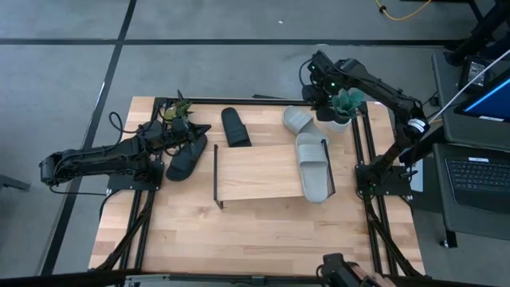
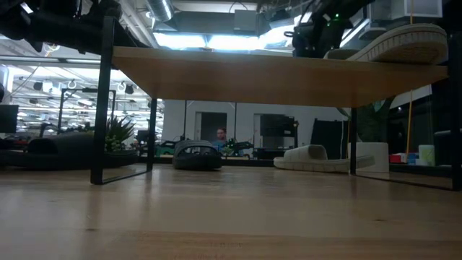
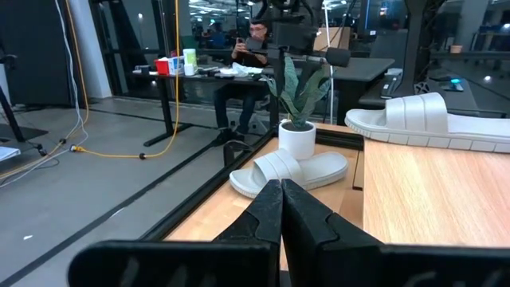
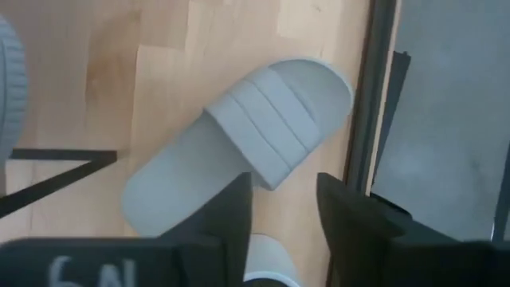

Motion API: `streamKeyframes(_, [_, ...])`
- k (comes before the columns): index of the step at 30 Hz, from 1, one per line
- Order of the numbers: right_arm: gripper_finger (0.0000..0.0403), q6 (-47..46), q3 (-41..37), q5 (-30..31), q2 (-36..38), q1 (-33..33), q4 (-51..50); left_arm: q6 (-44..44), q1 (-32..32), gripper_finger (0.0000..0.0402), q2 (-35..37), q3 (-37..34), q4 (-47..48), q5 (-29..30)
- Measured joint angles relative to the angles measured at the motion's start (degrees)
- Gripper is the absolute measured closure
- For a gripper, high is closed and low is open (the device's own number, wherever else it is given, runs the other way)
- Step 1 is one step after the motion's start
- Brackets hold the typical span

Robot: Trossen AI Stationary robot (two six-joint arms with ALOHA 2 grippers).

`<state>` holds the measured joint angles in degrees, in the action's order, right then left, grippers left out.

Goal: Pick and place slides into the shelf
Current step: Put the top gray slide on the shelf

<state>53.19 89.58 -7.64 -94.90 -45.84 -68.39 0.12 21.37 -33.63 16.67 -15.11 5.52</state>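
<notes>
shelf (image 1: 263, 171) left half bare, grey slide (image 1: 314, 166) filling right end, plant pot (image 1: 338, 119) crowding far corner

Table (image 1: 239, 231): shelf (image 1: 255, 171), four slides, potted plant (image 1: 339, 108).

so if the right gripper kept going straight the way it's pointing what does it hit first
Most likely the light grey slide lying on the tabletop by the shelf's far right corner. The right gripper points down at it with jaws open, roughly over the strap's edge. How much gap is left is unclear.
</notes>
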Motion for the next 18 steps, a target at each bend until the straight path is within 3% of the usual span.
streamKeyframes(6, [0.0215, 3.03, -4.88, 0.1, -0.58, 0.0, 0.41, 0.0, 0.0, 0.0401, 0.0, 0.0, 0.02, 0.0])
streamKeyframes(18, [0.0211, 2.86, -11.89, 3.66, -0.58, 0.02, 7.3, 0.02, 0.0, 0.0401, 0.0, 0.0, 0.04, 0.0])
